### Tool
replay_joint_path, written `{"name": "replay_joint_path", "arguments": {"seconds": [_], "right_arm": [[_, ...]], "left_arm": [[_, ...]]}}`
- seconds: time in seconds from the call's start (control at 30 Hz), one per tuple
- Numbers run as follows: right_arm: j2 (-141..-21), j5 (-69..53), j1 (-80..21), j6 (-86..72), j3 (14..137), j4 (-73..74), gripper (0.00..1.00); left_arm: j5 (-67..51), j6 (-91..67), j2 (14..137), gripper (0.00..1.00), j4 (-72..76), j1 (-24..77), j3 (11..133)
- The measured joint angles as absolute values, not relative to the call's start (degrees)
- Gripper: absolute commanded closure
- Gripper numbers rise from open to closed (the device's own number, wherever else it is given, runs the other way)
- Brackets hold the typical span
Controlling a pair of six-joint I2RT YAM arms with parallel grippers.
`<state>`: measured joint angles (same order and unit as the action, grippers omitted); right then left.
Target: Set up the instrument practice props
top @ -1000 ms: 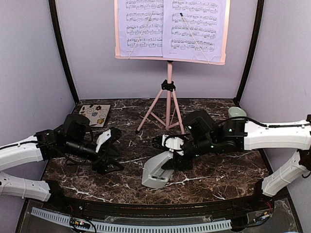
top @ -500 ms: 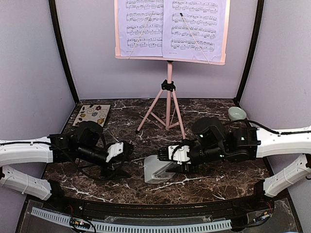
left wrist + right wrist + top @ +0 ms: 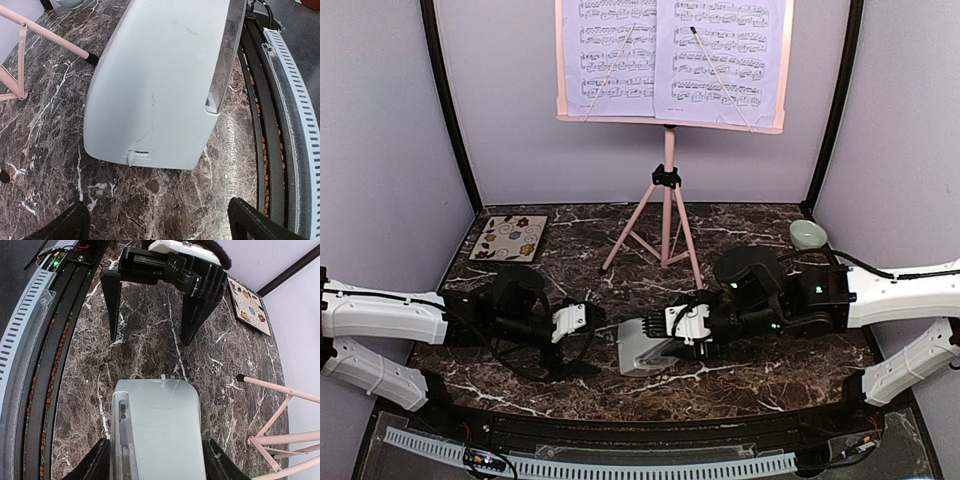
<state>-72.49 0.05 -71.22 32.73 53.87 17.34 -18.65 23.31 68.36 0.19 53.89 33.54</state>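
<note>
While the metronome (image 3: 642,345) is held tipped on its side above the bench (image 3: 770,375), just in front of the music stand (image 3: 668,200) legs, the right claw (image 3: 157,462) is clenched across its body. Left claw (image 3: 150,320) is spread wide and empty, facing its base end. Likely step: stand it upright. Best to centre the left claw on flat sides before closing, then swing the base down clear of the stand's near foot. Right fingertip contact is cropped. The pages (image 3: 610,60) on the stand are cut off above.
</note>
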Motion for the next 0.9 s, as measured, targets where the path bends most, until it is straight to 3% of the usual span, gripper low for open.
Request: {"name": "replay_joint_path", "arguments": {"seconds": [0.47,0.9], "right_arm": [[-74.15,1.43,-71.24,27.42,53.93,16.27,0.87],[-74.39,1.58,-71.24,25.71,54.00,15.88,0.87]], "left_arm": [[-21.17,15.22,74.04,0.01,16.51,54.63,28.29],[-21.93,13.04,81.30,0.02,22.74,57.19,28.29]]}}
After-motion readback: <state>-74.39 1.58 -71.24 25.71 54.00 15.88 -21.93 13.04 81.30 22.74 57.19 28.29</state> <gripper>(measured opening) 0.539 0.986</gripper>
